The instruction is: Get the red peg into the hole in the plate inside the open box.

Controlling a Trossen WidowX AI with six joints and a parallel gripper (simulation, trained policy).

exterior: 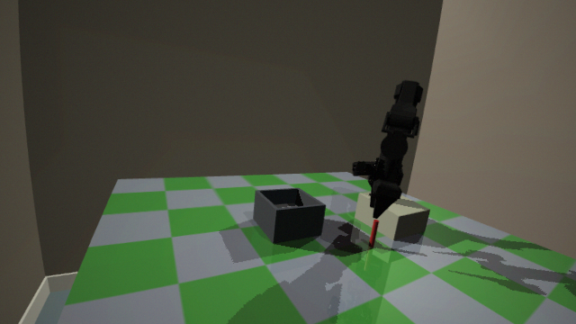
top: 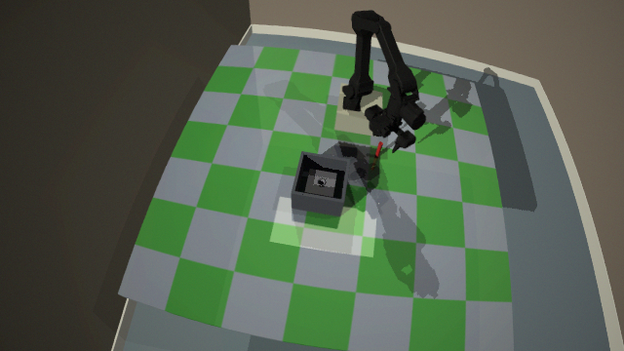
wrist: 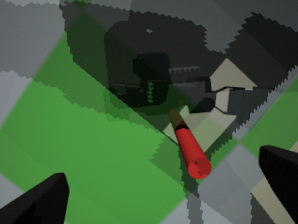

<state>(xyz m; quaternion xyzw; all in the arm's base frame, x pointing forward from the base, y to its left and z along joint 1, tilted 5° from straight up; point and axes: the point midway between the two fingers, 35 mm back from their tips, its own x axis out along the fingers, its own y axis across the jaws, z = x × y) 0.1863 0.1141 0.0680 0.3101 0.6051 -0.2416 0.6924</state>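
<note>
On the desk (top: 324, 263) (exterior: 216, 270) (wrist: 95, 165), at left, we see the open box (top: 319, 205) (exterior: 299, 222), a plate (top: 330, 178) inside. Right of it, the red peg (top: 378, 149) (exterior: 373, 233) (wrist: 192, 152) stands near the box, outside it. Our gripper (top: 388, 141) (exterior: 377, 216) (wrist: 164, 169) is spread wide, grasping nothing, near the peg.

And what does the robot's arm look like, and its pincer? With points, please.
The arm (top: 363, 54) (exterior: 402, 112) is all black, with long, slim pieces and chunkier, rounded joints. The pincer (wrist: 164, 169) is black too, with two fingers that narrow to a tip. I can't make out any markings.
</note>
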